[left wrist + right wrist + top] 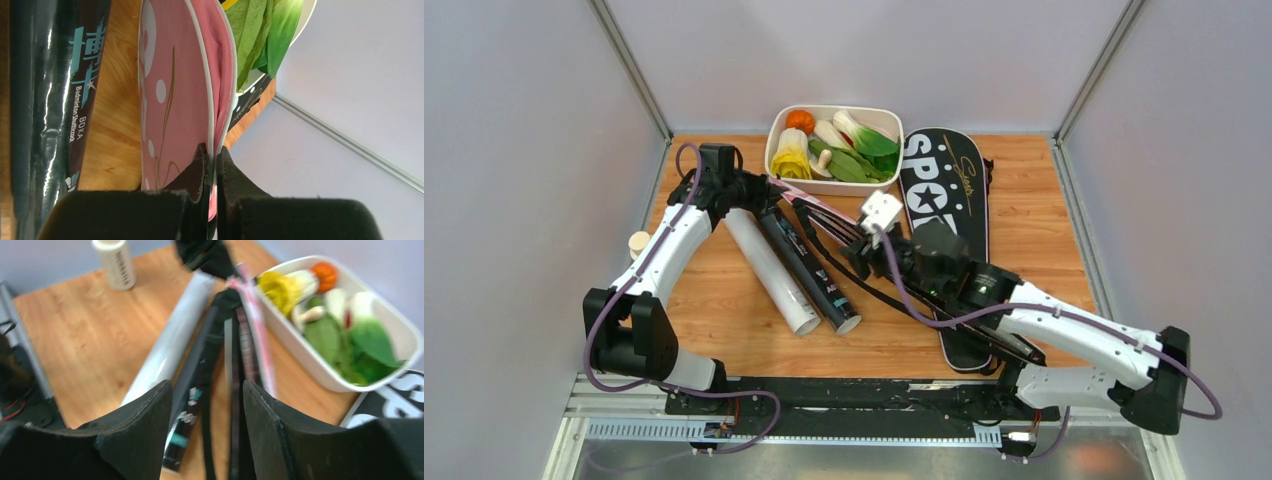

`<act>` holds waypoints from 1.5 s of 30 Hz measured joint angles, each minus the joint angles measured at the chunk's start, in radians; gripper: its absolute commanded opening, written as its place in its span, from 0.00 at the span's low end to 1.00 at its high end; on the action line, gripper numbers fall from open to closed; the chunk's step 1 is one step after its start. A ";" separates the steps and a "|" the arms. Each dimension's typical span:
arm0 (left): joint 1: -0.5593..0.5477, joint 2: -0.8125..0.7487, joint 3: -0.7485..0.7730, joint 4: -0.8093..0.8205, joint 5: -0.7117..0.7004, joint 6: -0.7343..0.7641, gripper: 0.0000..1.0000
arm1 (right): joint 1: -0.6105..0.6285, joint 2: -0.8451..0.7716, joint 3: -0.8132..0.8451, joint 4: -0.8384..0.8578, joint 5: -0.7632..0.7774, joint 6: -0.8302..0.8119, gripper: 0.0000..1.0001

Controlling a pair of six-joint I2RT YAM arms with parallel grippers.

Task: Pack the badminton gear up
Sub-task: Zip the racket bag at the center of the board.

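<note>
left tool (214, 165) clenched on pink racquet cover (175, 90) edge, right tool (207, 387) released, fingers parted near black tube (197, 370)

We count two long tubes: one white tube (776, 275) and one black tube (812, 270). We count two racquet covers: one black cover (944, 190) and one pink cover (175, 100). We record one tray (300, 350) of toy vegetables (849, 150) and one small bottle (638, 242).
</note>
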 measured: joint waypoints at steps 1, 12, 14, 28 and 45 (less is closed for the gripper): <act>0.000 0.000 0.000 -0.001 0.000 -0.002 0.00 | 0.047 0.026 0.000 -0.005 0.019 0.011 0.57; -0.004 0.000 0.000 -0.008 -0.006 -0.023 0.00 | 0.236 0.241 -0.123 -0.014 0.271 0.088 0.64; -0.005 0.000 0.000 -0.008 -0.008 -0.027 0.00 | 0.233 0.261 -0.153 -0.008 0.332 0.091 0.64; -0.010 -0.006 0.002 -0.033 -0.027 -0.037 0.00 | 0.231 0.412 -0.282 0.094 0.491 0.128 0.47; -0.019 -0.013 0.002 -0.045 -0.055 -0.033 0.00 | 0.221 0.179 0.006 -0.375 0.553 0.338 0.00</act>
